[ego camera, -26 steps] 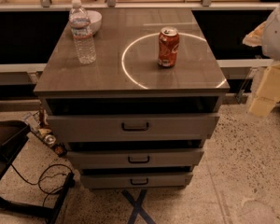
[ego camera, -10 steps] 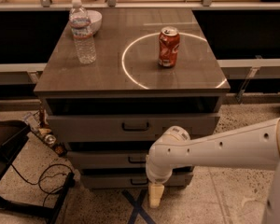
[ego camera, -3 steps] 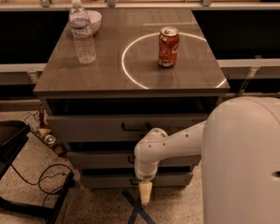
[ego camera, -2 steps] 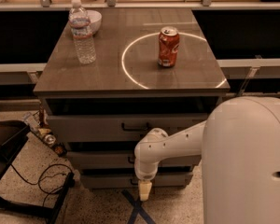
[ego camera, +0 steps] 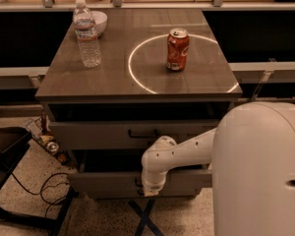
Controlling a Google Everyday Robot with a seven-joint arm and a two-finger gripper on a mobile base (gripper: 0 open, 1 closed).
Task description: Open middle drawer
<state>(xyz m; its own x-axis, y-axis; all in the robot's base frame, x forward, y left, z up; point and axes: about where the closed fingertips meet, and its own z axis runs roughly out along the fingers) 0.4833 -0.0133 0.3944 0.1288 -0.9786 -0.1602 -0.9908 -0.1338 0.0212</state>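
Camera view: gripper (ego camera: 148, 188) low at the middle drawer (ego camera: 101, 183), which looks partway out.
The arm (ego camera: 187, 149) comes in from the right with its wrist bent down, so the gripper sits at the front's centre by the handle (ego camera: 137, 183), likely for a straight pull. The front stands forward of the top drawer (ego camera: 88, 134), with a dark gap above it. Whether the gripper is clamped on the handle or loose, I cannot tell, because the wrist covers it. The lowest drawer is hidden, and the arm's white bulk blocks the cabinet's lower right. The bottle (ego camera: 87, 33), bowl (ego camera: 100, 21) and can (ego camera: 178, 49) stand on top, well away from the arm.
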